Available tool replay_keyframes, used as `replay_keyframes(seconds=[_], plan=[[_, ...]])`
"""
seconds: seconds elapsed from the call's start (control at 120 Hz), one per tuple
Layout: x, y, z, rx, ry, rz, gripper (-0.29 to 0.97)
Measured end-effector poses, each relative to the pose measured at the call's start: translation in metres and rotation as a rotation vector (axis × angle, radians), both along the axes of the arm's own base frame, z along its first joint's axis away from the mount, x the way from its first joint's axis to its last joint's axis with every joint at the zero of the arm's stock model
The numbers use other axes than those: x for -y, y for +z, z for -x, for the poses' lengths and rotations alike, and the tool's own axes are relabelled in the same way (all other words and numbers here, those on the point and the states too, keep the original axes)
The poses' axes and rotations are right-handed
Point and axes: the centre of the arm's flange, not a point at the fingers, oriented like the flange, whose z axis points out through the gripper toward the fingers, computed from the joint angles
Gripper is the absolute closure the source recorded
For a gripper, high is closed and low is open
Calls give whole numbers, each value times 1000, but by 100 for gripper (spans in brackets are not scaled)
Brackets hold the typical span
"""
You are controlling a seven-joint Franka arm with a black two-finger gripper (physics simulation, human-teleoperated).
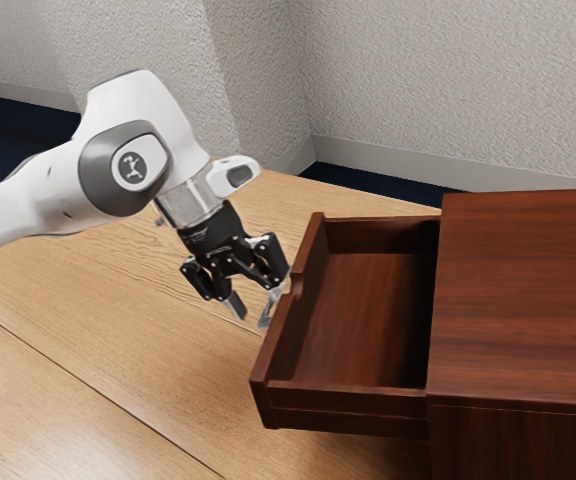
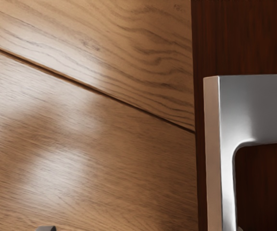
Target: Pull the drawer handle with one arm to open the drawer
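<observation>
The dark wood drawer (image 1: pixel 280 345) stands pulled well out of its cabinet (image 1: pixel 523 290), and its inside is bare. On the drawer front, a silver handle (image 1: pixel 290 288) shows just beside my gripper (image 1: pixel 253 310). The black fingers point down at the drawer front and stand apart, so the gripper is open. The finger nearer the drawer lies close against the handle. In the wrist view the silver handle (image 2: pixel 220 154) is a bracket-shaped bar on the dark drawer front (image 2: pixel 242 38). One fingertip (image 2: pixel 45 228) shows well clear of the bar, over the table.
The cabinet sits on a light wooden table (image 1: pixel 118 330) with a seam running across it. Open tabletop lies on the exterior view's left and front. Grey walls and a dark floor lie behind.
</observation>
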Motion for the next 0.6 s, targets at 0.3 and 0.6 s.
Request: replay_keyframes(seconds=[0.3, 0.6], plan=[[-22, 4, 4, 13, 3, -7, 26], [-21, 5, 6, 14, -26, -9, 22]])
